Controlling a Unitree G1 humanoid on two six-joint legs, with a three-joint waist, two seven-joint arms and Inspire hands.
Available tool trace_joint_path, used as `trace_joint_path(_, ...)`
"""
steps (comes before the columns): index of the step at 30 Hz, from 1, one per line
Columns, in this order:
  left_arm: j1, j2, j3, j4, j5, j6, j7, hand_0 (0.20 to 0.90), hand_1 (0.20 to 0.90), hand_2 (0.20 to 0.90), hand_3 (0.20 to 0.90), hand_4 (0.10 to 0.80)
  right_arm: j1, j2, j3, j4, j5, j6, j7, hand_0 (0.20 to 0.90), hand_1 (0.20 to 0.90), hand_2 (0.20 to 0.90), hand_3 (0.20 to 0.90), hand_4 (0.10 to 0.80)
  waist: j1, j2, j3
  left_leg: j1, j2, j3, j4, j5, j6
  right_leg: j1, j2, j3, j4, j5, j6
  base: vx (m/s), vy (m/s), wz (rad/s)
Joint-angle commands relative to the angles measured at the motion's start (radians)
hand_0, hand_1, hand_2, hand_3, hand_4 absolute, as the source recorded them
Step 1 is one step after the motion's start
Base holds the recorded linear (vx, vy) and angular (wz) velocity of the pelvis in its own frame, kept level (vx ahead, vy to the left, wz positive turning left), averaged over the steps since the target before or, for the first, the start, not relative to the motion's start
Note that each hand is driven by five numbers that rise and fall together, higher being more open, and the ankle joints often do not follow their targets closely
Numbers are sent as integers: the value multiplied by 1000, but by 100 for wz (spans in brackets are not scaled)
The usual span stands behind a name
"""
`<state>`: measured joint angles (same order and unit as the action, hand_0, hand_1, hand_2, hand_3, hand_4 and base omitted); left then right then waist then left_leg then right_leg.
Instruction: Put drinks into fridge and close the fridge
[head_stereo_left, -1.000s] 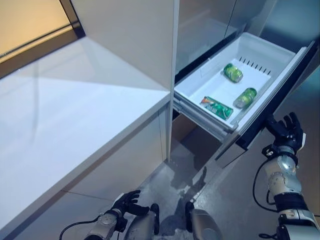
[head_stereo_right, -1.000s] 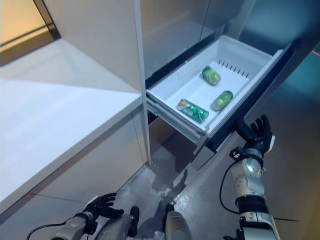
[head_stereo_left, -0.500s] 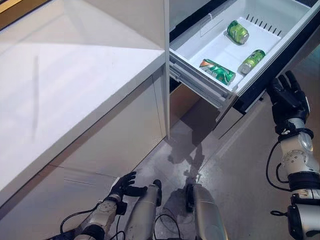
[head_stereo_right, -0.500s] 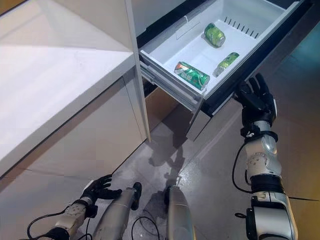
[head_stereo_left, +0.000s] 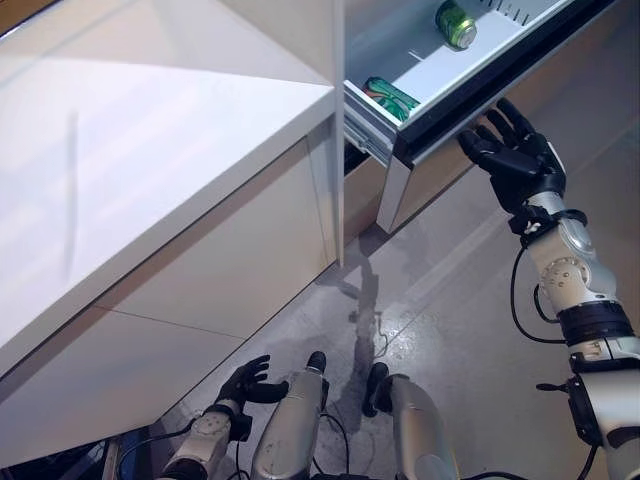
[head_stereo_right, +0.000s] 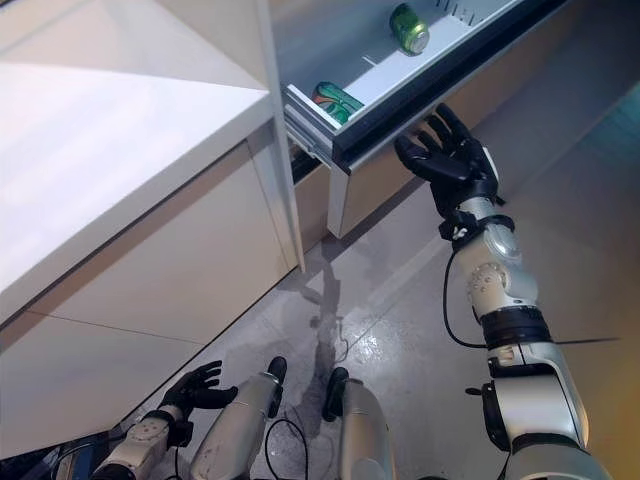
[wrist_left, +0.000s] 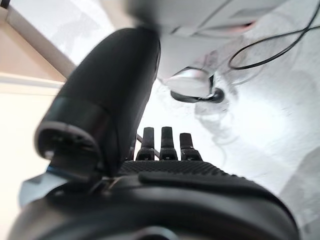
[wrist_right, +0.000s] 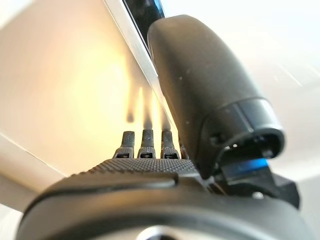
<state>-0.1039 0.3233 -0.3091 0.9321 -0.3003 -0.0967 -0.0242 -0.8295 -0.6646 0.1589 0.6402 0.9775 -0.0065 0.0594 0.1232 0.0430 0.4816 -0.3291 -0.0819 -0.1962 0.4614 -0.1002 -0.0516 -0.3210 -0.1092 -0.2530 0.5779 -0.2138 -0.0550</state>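
The fridge drawer (head_stereo_left: 440, 172) stands partly open at the upper right, with a beige front under a dark top edge. Green cans lie on its white floor: one at the back (head_stereo_left: 455, 22) and one near the front corner (head_stereo_left: 390, 96). My right hand (head_stereo_left: 515, 160) is open, its straight fingers up against the drawer's front; the right wrist view shows the fingers (wrist_right: 145, 142) reaching to the beige panel (wrist_right: 60, 75). My left hand (head_stereo_left: 245, 385) hangs low near the floor, fingers relaxed and holding nothing.
A white counter (head_stereo_left: 150, 170) fills the left, with pale cabinet fronts (head_stereo_left: 200, 270) below it. A white upright panel (head_stereo_left: 335, 60) separates the counter from the fridge. Grey floor (head_stereo_left: 450, 300) lies between the cabinets and my right arm.
The drawer has slid partway in, hiding part of its contents. My right hand has moved across and come against its front. The camera has also shifted.
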Motion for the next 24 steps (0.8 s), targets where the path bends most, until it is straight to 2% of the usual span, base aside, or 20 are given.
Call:
trace_joint_path(1,63,80,-61,-51,19,-26,-10,900,900,900,900,800,-278,48,92,-50,-51,-59,126,900,900,900,900,800,110,-29,-68,38,-55,38,-13,-15,123,80,-28,110,-88,100,50,104,-2,37)
trace_joint_path(9,71,92,-66,-25,50,-19,-26,900,900,900,900,800,-278,38,96,12,-45,-60,76,900,900,900,900,800,116,-53,-112,123,-39,14,-122,14,117,177,-37,99,-247,158,76,75,-25,26)
trace_joint_path(17,75,85,-71,-5,48,-10,-76,900,900,900,900,800,-167,46,65,18,-53,-75,35,900,900,900,900,800,73,-87,-185,213,-13,44,-238,36,107,261,-10,142,-417,228,101,32,-63,-2)
trace_joint_path(20,74,70,-58,8,20,-2,-80,900,900,900,900,800,-40,70,57,-36,-69,-56,27,900,900,900,900,800,36,-92,-221,250,3,73,-294,49,103,281,10,172,-460,243,103,-17,-34,-9)
trace_joint_path(24,75,39,-18,36,-25,14,-85,900,900,900,900,800,227,130,56,-125,-203,-13,42,900,900,900,900,800,-16,-96,-274,300,20,114,-368,70,98,305,29,194,-505,253,100,4,-51,-17)
